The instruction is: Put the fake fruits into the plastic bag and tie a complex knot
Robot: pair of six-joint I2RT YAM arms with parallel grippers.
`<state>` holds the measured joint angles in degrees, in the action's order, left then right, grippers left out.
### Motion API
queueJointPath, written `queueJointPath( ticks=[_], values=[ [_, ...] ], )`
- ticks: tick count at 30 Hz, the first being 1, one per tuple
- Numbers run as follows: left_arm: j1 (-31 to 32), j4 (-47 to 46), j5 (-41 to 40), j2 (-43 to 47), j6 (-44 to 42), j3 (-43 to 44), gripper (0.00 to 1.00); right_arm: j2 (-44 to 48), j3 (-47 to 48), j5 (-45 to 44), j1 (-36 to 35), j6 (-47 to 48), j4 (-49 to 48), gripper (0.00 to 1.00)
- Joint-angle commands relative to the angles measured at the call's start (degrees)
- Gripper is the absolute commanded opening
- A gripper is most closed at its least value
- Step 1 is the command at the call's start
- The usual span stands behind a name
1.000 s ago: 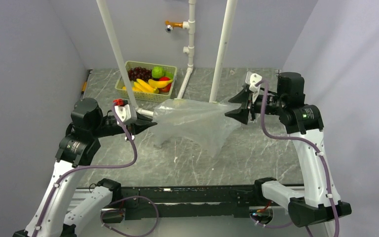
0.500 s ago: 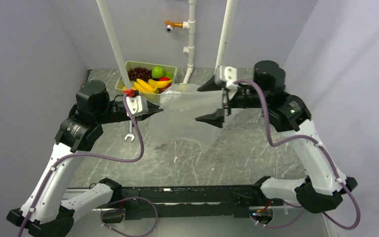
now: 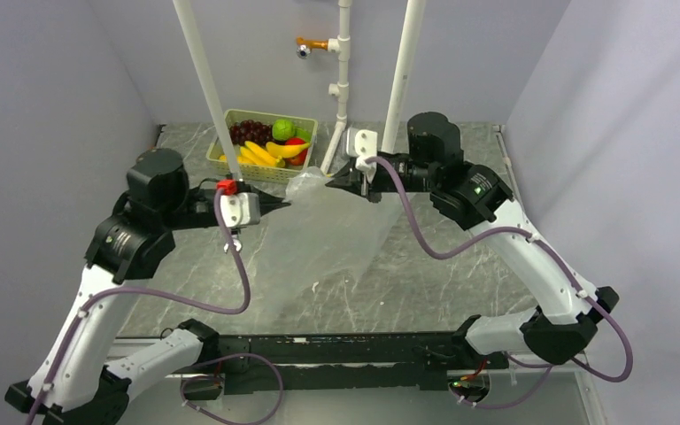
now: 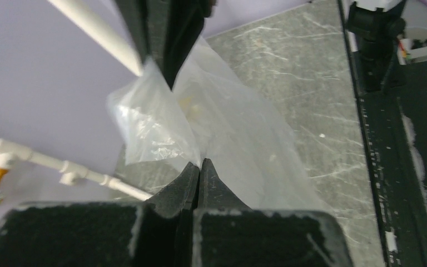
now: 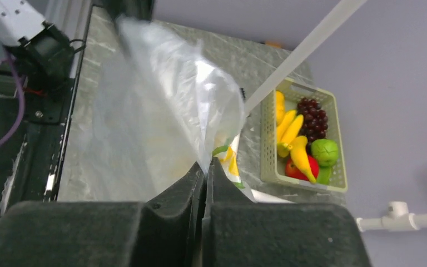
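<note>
I have one crinkly, clear plastic bag (image 3: 328, 235) mid-frame, pinched by my left hand (image 3: 282, 205) and right hand (image 3: 335, 180), both clamped on its top edge. The glossy fake fruits (image 3: 266, 146) fill one slatted basket (image 3: 270, 173) at upper centre.

No writing can be read; the plastic bag (image 3: 328, 232) shows only blurred print.
</note>
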<state>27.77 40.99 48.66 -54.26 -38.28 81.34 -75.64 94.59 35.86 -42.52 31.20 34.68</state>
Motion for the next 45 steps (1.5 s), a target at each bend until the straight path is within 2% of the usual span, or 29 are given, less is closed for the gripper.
queueJointPath(
  ticks=[1, 2, 3, 5, 6, 7, 12, 15, 18, 20, 21, 22, 23, 24, 27, 28, 29, 31, 32, 35, 39, 45],
  values=[
    [-7.8, -2.6, 1.4, 5.3, 5.5, -0.4, 0.00, 7.6, -6.2, -4.5, 3.1, 2.6, 0.2, 0.00],
    [-11.0, -3.7, 2.2, 6.2, 8.9, -1.2, 0.02, 8.8, -7.3, -4.6, 4.0, 1.5, -0.8, 0.00],
    [-14.2, -3.8, 3.1, 6.8, 12.3, -2.3, 0.19, 9.5, -7.8, -4.2, 4.9, -0.1, -1.6, 0.00],
    [-20.1, -0.6, 8.5, 7.1, 13.7, -4.9, 0.63, 9.9, -7.1, -1.5, 7.1, -3.5, -3.1, 0.00],
    [-22.1, 0.5, 11.2, 7.0, 13.9, -6.7, 0.96, 9.7, -6.2, 0.1, 7.9, -5.4, -3.8, 0.00],
    [-22.4, 1.3, 12.5, 6.6, 14.5, -8.5, 0.99, 9.5, -5.5, 1.7, 8.2, -6.8, -4.3, 0.00],
    [-21.8, 4.6, 17.5, 2.5, 9.1, -14.0, 0.99, 8.2, -4.7, 8.1, 8.3, -9.3, -5.6, 0.00],
    [-20.4, -0.4, 13.0, 1.4, 9.9, -16.6, 0.99, 7.7, -5.2, 11.4, 8.4, -8.5, -5.1, 0.00],
    [-18.9, -5.4, 12.1, 0.9, 10.6, -20.0, 0.99, 7.3, -5.7, 12.1, 8.5, -9.9, -6.7, 0.00],
    [-15.1, -1.6, 11.2, 0.1, 7.1, -20.9, 0.99, 6.4, -5.1, 12.0, 8.7, -10.6, -7.3, 0.00],
    [-13.6, 0.4, 10.7, -0.3, 5.7, -21.8, 0.86, 6.3, -4.6, 12.0, 9.4, -10.8, -7.2, 0.00],
    [-13.2, 1.6, 10.6, -0.4, 5.8, -22.8, 0.56, 6.2, -4.1, 12.1, 10.9, -11.3, -7.0, 0.00],
    [-13.7, 2.2, 9.7, -0.3, 7.4, -23.7, 0.16, 5.9, -3.6, 12.5, 13.0, -11.7, -5.6, 0.00],
    [-15.6, 1.6, 9.4, 0.3, 10.1, -25.0, 0.01, 5.2, -2.2, 12.7, 16.1, -11.2, -2.8, 0.00],
    [-28.2, -5.7, 15.1, 3.1, 24.2, -31.0, 0.00, 2.4, -0.4, 9.7, 21.7, -6.9, 6.5, 0.00],
    [-30.7, -8.1, 15.9, 3.3, 29.8, -33.2, 0.00, 1.6, -0.6, 7.0, 22.2, -6.7, 7.8, 0.19],
    [-32.3, -9.4, 17.6, 2.9, 33.8, -34.9, 0.00, 1.2, -0.7, 4.8, 22.4, -8.2, 7.9, 0.48],
    [-32.9, -13.4, 18.6, 2.1, 42.4, -38.7, 0.00, 2.3, -0.3, 4.9, 22.7, -12.6, 8.1, 0.83],
    [-33.1, -16.0, 17.4, 2.4, 46.3, -40.9, 0.00, 3.9, -1.2, 4.7, 22.7, -15.3, 6.8, 0.97],
    [-34.5, -21.3, 14.5, 3.0, 54.9, -45.2, 0.00, 11.5, -6.6, 1.0, 22.7, -22.6, 5.1, 1.00],
    [-39.0, -22.9, 13.1, 2.3, 64.2, -50.9, 0.00, 20.2, -15.1, -3.1, 22.8, -30.6, 10.0, 1.00],
    [-42.6, -20.2, 11.7, 3.0, 66.3, -55.2, 0.00, 24.8, -30.8, -2.9, 23.0, -40.9, 8.5, 0.99]
  ],
)
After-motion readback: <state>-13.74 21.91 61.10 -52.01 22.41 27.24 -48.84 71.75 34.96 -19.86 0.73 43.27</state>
